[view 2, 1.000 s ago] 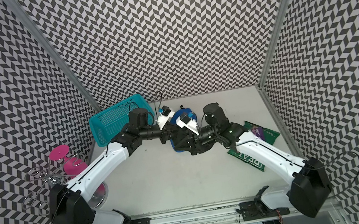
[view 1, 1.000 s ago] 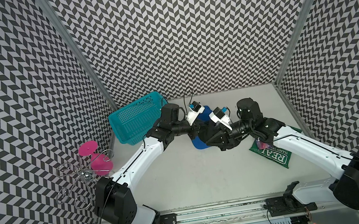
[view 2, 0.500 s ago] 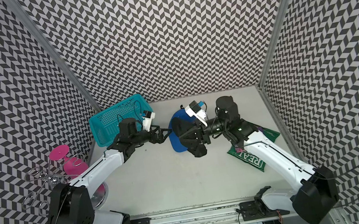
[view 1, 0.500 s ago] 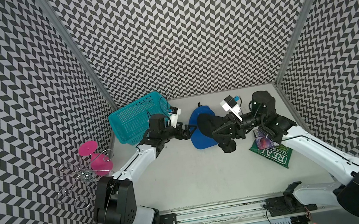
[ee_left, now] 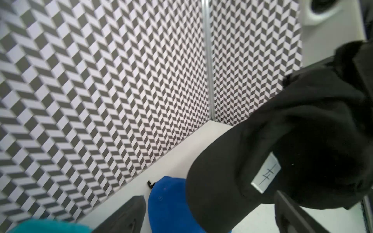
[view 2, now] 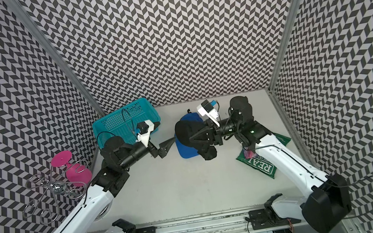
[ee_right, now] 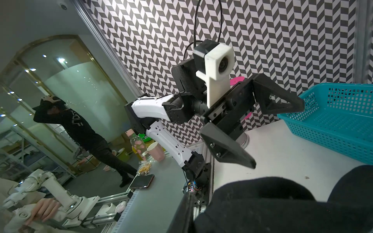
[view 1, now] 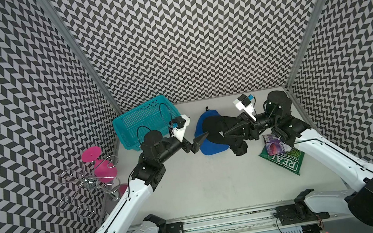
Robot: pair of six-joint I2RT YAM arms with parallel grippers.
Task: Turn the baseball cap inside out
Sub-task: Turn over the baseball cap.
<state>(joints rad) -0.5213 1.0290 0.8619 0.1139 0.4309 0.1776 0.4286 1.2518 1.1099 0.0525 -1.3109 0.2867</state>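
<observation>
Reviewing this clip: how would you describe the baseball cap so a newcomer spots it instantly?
Above the white table, look right of the teal basket near the back wall. The baseball cap is there, held up by the right gripper, left of the green snack bag. It is soft fabric: all black with a white tag.

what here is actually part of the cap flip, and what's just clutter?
In the job:
- cap, black with a white tag
- right gripper, holding the cap
- left gripper, open beside the cap

Lying about:
- basket
- pink glass
- wire rack
- snack bag
- purple packet
</observation>
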